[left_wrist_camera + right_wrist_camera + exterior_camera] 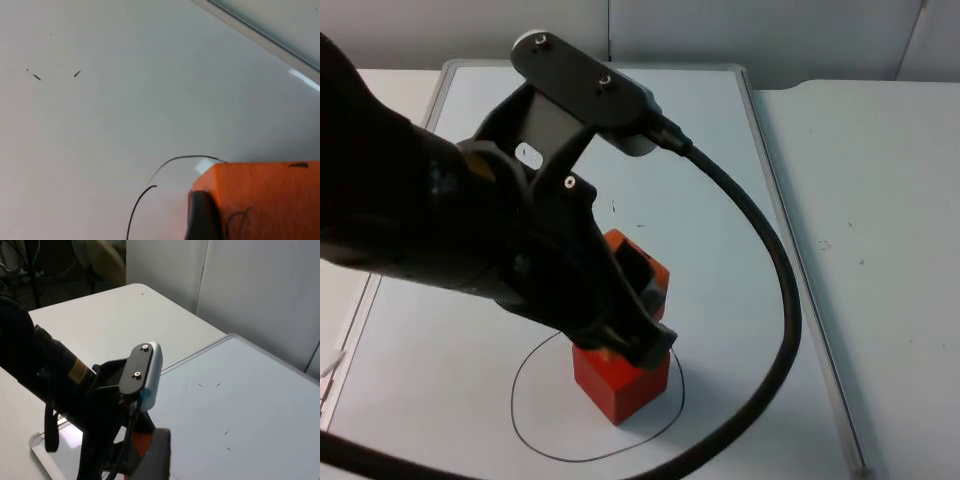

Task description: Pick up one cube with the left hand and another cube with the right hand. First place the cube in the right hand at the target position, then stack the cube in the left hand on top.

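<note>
A red cube stands inside the black hand-drawn circle on the whiteboard. Directly above it is an orange cube, with my left gripper shut on it. I cannot tell whether the orange cube touches the red one. In the left wrist view the orange cube sits against a black fingertip, with part of the circle line beside it. The right wrist view looks from afar at the left arm and a sliver of the orange cube. A blurred right fingertip stands close to the camera.
The whiteboard's metal rim runs along its right side, with bare white table beyond it. The left arm's thick black cable loops over the board's right half. A few small pen marks dot the board.
</note>
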